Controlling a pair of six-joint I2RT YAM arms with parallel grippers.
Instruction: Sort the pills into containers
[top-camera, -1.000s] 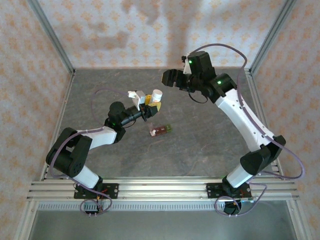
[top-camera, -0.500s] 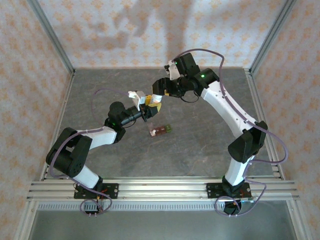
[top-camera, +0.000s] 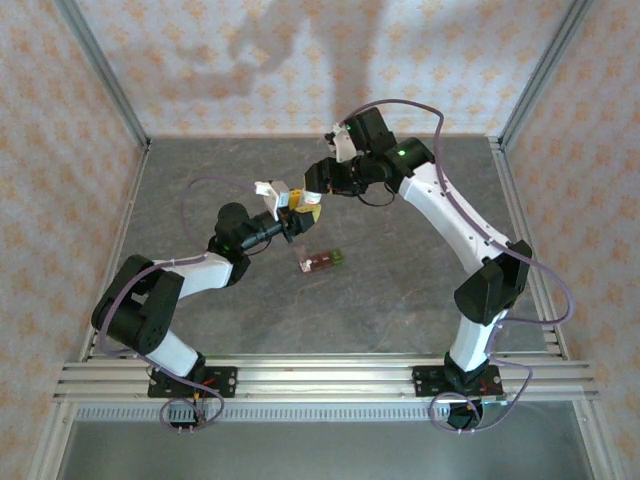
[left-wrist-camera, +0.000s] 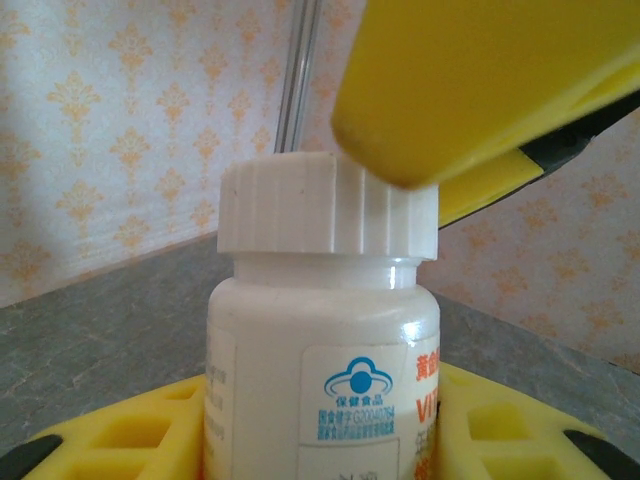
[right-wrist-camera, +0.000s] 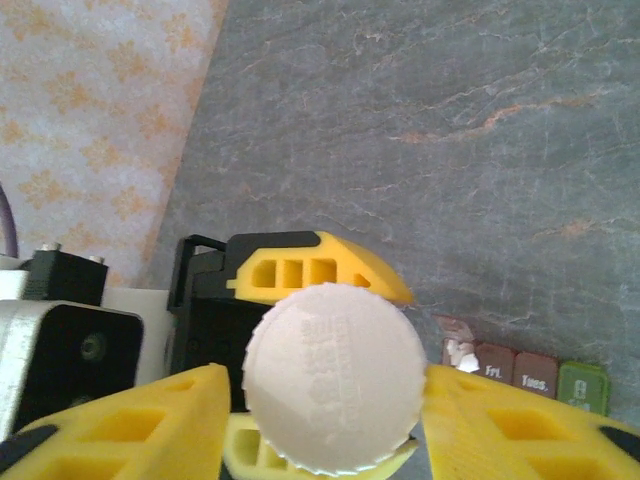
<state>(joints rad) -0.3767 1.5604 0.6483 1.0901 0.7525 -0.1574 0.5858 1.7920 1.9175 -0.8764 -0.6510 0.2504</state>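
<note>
My left gripper (top-camera: 297, 212) is shut on the body of a white pill bottle (left-wrist-camera: 320, 370), which stands upright in it above the table. The bottle's ribbed white cap (right-wrist-camera: 335, 375) is screwed on. My right gripper (top-camera: 318, 187) has come down over the bottle, and its yellow fingers (right-wrist-camera: 150, 425) have closed in on the cap from both sides. The containers (top-camera: 321, 261), a reddish-brown strip with one green end (right-wrist-camera: 583, 388), lie on the table just in front of the bottle. Something white (right-wrist-camera: 461, 350) sits in the strip's left compartment. No loose pills show.
The grey stone-patterned table (top-camera: 400, 290) spreads around the strip. Patterned walls and metal frame posts (top-camera: 100, 70) close the back and sides. Both arms meet over the middle of the table.
The right arm swung left and down from the back of the table onto the bottle, and its jaws narrowed around the cap. The left arm and the bottle stayed still.
</note>
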